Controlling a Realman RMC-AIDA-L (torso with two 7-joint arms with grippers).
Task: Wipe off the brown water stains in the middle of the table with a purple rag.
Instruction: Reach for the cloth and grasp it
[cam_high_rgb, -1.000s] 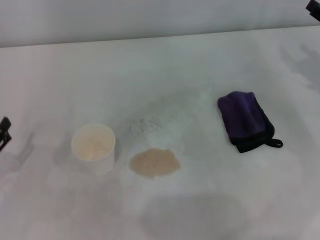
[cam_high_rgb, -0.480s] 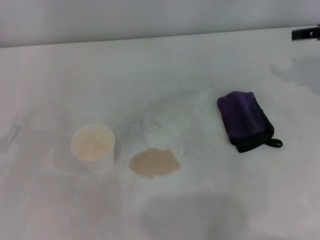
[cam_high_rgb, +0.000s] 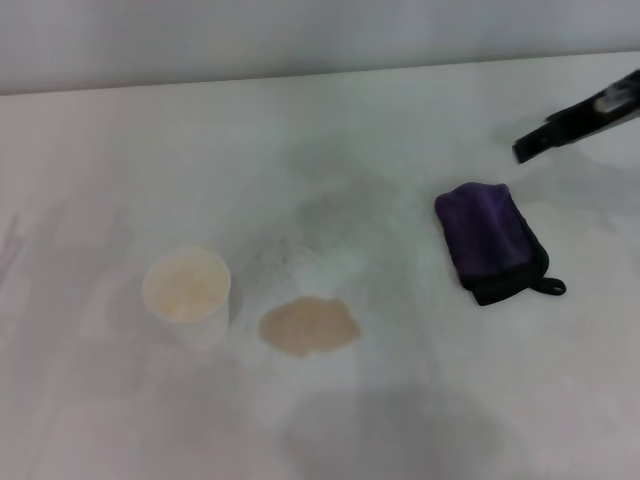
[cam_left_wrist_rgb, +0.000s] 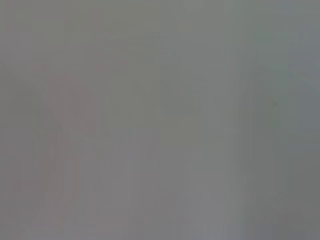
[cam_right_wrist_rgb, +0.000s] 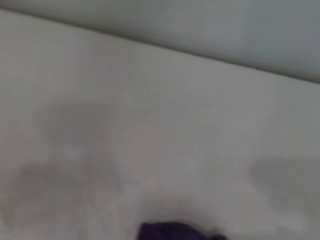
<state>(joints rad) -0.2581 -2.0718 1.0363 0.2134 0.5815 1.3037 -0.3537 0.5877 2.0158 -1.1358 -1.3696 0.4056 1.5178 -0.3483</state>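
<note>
A tan-brown puddle, the brown water stains (cam_high_rgb: 309, 326), lies on the white table (cam_high_rgb: 420, 400) near its middle. The folded purple rag (cam_high_rgb: 492, 240) with black edging lies to the right of it; a sliver of the rag (cam_right_wrist_rgb: 167, 231) shows in the right wrist view. My right gripper (cam_high_rgb: 525, 148) reaches in from the right edge, above and behind the rag, apart from it. My left gripper is out of view; the left wrist view shows only plain grey.
A white paper cup (cam_high_rgb: 187, 291) stands just left of the stain. Faint greyish speckles (cam_high_rgb: 288, 248) mark the table behind the stain. The table's far edge (cam_high_rgb: 300, 75) meets a grey wall.
My right gripper has come in from the upper right corner toward the rag. My left gripper, seen at the left edge a second ago, has left the view.
</note>
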